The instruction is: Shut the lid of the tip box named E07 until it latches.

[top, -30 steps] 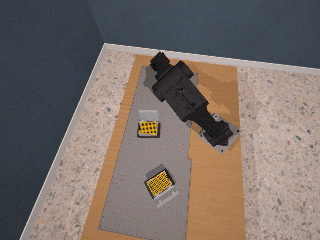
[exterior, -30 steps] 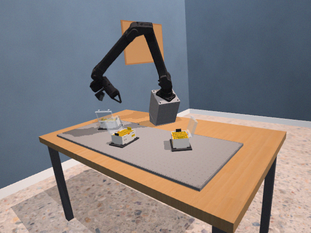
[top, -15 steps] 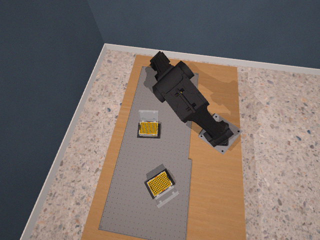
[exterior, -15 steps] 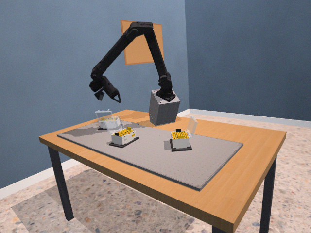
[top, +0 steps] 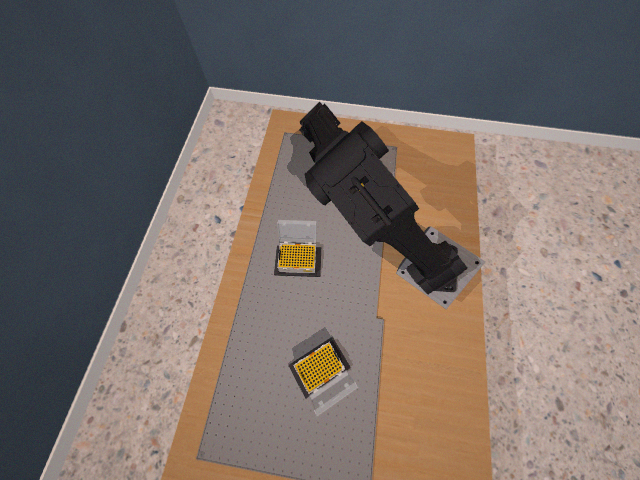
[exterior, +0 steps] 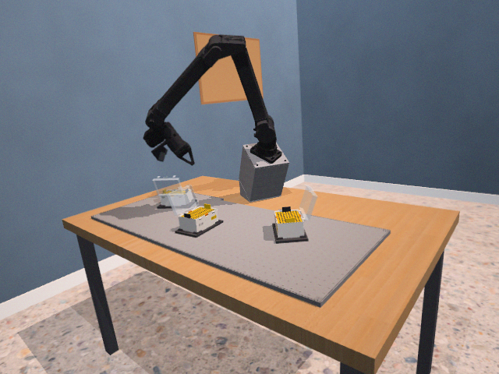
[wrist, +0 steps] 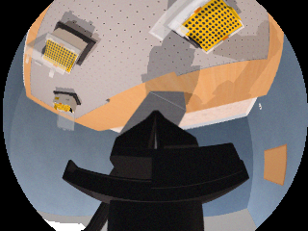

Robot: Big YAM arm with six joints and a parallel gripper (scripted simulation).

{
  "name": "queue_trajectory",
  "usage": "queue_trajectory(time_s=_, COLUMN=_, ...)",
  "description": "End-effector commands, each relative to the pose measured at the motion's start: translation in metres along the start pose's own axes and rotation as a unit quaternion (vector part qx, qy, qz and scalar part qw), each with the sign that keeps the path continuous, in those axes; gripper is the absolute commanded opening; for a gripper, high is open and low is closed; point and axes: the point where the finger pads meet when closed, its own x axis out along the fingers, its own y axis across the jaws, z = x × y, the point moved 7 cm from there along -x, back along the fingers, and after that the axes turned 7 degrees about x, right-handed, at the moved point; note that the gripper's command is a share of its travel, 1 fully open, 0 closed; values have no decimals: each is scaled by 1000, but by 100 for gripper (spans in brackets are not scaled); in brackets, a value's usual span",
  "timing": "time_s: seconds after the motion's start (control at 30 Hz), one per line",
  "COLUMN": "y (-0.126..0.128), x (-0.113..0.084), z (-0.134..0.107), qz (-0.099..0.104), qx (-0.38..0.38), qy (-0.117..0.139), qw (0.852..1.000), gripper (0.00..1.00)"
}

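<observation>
Three white tip boxes with yellow tip racks sit on dark holder plates on the grey perforated mat, all with clear lids open. In the exterior view they are the far left box (exterior: 173,197), the middle box (exterior: 197,219) and the right box (exterior: 289,223). The sticker IDs are too small to read. My gripper (exterior: 189,160) is shut and empty, high above the mat near the far left box, touching nothing. From above, my arm (top: 361,191) hides that box; the middle box (top: 295,255) and right box (top: 319,369) show. The wrist view shows my shut fingers (wrist: 156,125) and the nearest box (wrist: 212,22).
The arm's grey base block (exterior: 263,173) stands at the back of the wooden table. The mat (exterior: 242,245) covers most of the table top. An orange panel (exterior: 225,68) hangs on the wall behind the arm.
</observation>
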Motion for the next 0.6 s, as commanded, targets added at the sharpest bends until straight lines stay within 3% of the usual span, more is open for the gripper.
queue_trajectory(time_s=0.0, y=0, x=-14, z=14, qz=-11, qx=-14, qy=-20, qw=1000, gripper=0)
queue_trajectory(time_s=0.33, y=0, x=-14, z=14, qz=-11, qx=-14, qy=-20, qw=1000, gripper=0)
queue_trajectory(time_s=0.37, y=-14, x=-11, z=8, qz=9, qx=22, qy=-15, qw=1000, gripper=0)
queue_trajectory(time_s=0.43, y=-25, x=-8, z=3, qz=28, qx=52, qy=-8, qw=998, gripper=0)
queue_trajectory(time_s=0.5, y=-25, x=-8, z=3, qz=28, qx=52, qy=-8, qw=998, gripper=0)
queue_trajectory(time_s=0.57, y=-37, x=-5, z=0, qz=45, qx=81, qy=-6, qw=996, gripper=0)
